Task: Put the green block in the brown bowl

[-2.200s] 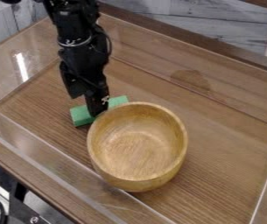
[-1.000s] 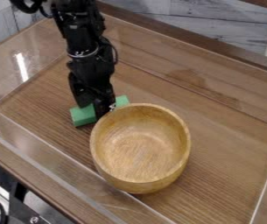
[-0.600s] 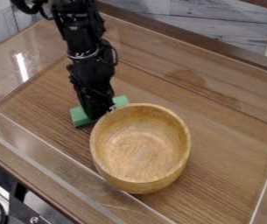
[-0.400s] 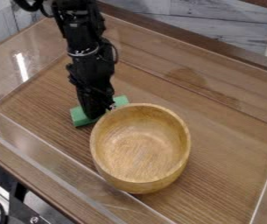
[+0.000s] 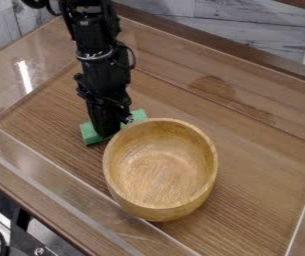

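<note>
The green block [image 5: 93, 132] lies on the wooden table just left of the brown bowl [image 5: 156, 207], its right end close to the bowl's rim. My gripper [image 5: 108, 124] points almost straight down over the block's middle, with its black fingers drawn together across it. The middle of the block is hidden behind the fingers, so only its two ends show. The block still looks to be resting on the table. The bowl stands upright with nothing in it.
The wooden table [image 5: 235, 105] is ringed by low clear plastic walls [image 5: 35, 190] at the front and left. A pale marbled wall [image 5: 235, 25] runs along the back. Open tabletop lies to the right of and behind the bowl.
The fingers look much the same as a second ago. The arm has hardly moved and the block stays where it was.
</note>
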